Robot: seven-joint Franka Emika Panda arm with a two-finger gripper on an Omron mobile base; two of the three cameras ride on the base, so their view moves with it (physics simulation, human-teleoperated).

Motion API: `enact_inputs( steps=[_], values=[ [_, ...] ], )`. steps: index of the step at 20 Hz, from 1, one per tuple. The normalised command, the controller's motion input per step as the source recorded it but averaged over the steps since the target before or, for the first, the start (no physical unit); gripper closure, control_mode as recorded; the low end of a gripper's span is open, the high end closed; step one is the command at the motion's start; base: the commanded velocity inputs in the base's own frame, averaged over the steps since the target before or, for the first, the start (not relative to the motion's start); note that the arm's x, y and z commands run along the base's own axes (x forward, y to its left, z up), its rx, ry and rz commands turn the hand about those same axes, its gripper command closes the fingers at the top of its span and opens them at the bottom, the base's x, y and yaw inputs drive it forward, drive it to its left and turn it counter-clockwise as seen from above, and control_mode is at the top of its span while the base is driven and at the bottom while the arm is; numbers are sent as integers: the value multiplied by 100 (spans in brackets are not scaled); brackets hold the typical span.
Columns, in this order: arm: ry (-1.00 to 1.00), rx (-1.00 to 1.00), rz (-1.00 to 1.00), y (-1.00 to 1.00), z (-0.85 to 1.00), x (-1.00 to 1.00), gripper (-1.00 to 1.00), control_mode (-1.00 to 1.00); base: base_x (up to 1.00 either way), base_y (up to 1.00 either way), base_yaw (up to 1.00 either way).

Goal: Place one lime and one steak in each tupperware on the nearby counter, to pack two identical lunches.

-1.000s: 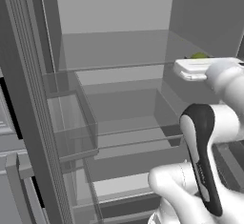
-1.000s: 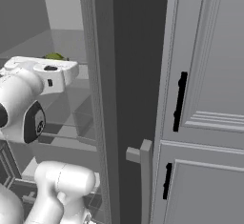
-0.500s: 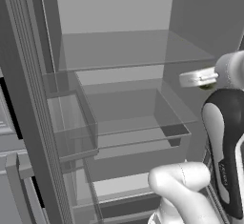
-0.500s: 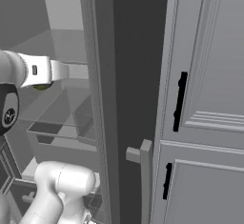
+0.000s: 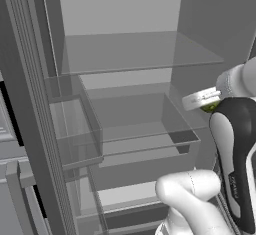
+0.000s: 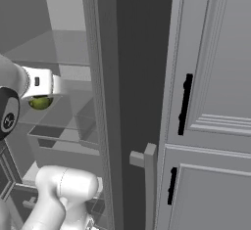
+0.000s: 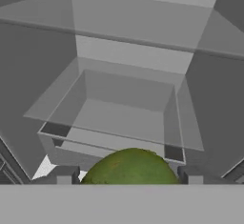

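Hand point(image 7: 126, 182) closed on lime point(image 7: 129, 167) near fridge drawer point(image 7: 114, 118); grip should hold firm, clearing the door point(image 6: 105, 102) toward surface.

lime point(image 7: 131, 167): glossy yellow-green | drawer point(image 7: 119, 118): translucent grey | cabinet handles point(image 6: 184, 105): black

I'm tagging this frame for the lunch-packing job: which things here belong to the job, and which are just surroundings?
Part of the job:
- lime, held between the fingertips of the gripper; also seen under the hand

Just surroundings:
- clear fridge drawer
- glass shelf
- open fridge door
- grey cabinet doors with black handles
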Motion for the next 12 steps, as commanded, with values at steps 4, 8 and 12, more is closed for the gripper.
enact_inputs(
  steps=[4,8,12],
  values=[
    [1,0,0,5,-57,0,100,-100,0,0,0],
    [0,0,0,0,0,0,100,100,-56,9,0],
    [0,0,0,0,0,0,100,100,-99,4,0]
  ],
)
